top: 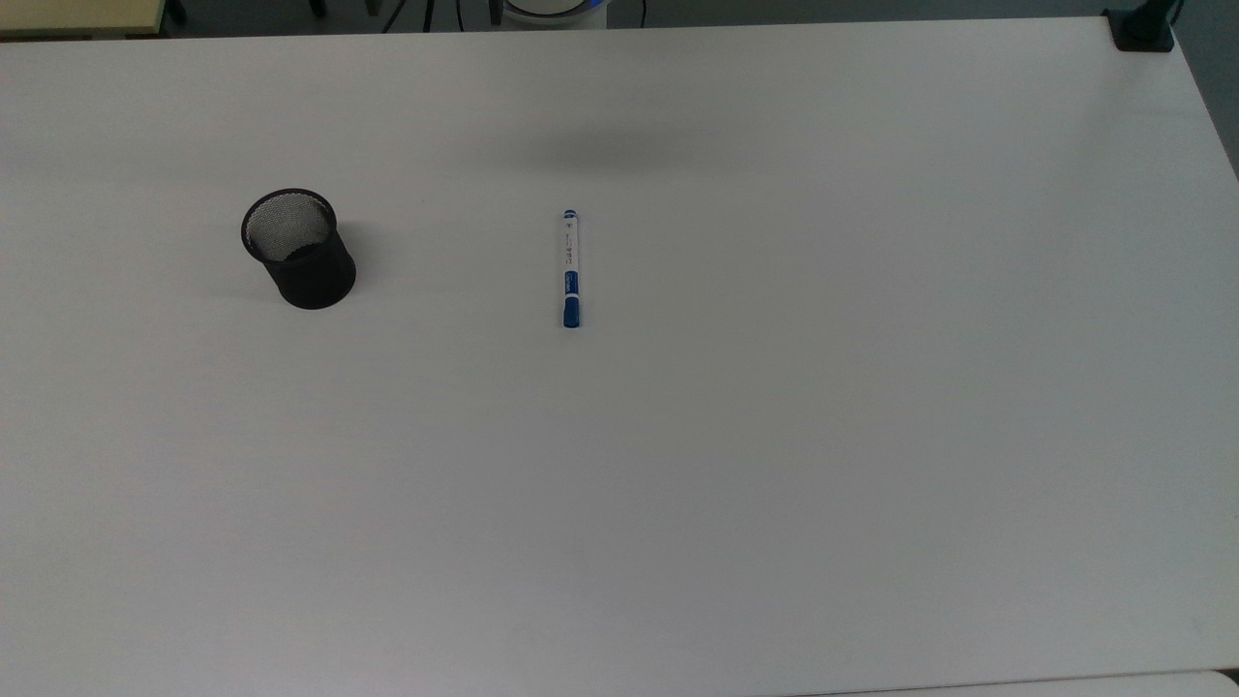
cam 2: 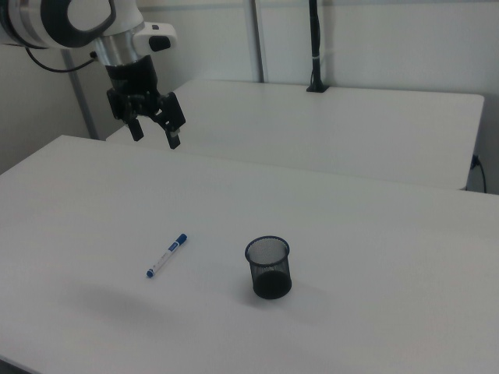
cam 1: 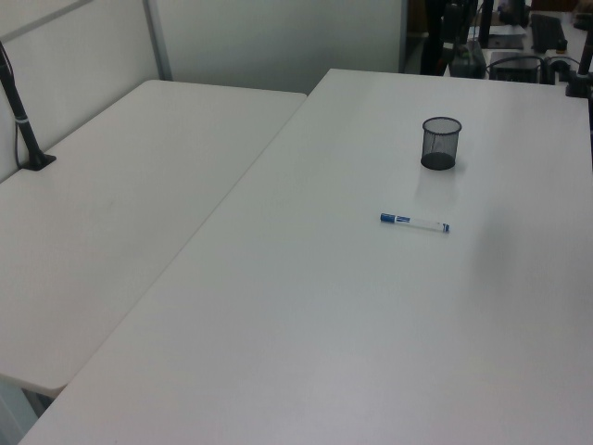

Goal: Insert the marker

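Marker (top: 571, 269) flat on white table (top: 774, 436), in the top view lined up from 12 to 6 o'clock, blue cap at the 6 o'clock end, small blue tip at 12. Touched by nothing. Black mesh cup (top: 299, 249) upright, well apart from marker, at its 9 o'clock in the top view; in the right view (cam 2: 269, 267) at marker's (cam 2: 167, 255) 3 o'clock. In the left view, cup (cam 1: 441, 143) near 12 o'clock of marker (cam 1: 414, 222). Inside of cup dark, contents not clear. Gripper (cam 2: 153, 135) high above table in the right view, at about 11 o'clock from marker, far from it. Fingers pointing down, spread apart, nothing between them. Second white table (cam 2: 351, 132) behind, with black post (cam 2: 315, 47) on it.
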Motion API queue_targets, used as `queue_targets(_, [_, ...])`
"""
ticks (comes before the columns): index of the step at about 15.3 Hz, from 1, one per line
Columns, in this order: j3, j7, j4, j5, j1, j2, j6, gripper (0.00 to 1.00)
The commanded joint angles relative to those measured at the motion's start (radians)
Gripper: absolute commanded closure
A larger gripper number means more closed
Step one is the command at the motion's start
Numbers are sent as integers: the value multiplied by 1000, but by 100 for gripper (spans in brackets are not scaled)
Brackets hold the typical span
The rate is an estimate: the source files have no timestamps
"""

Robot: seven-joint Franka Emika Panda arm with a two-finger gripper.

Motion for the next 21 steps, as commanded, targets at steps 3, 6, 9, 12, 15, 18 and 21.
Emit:
queue_targets(3, [2,-198,-52,-20,13,12,19,0])
queue_targets(6, [12,-261,-55,-63,20,55,26,0])
queue_targets(9, [65,-165,-119,-77,19,57,67,0])
queue_targets(12, [117,37,-251,-150,19,69,243,0])
queue_targets(15, [125,105,-310,-155,20,121,406,0])
queue_targets(18, [125,105,-302,-155,30,192,441,0])
queue_targets(21, [125,109,-303,-153,48,267,516,0])
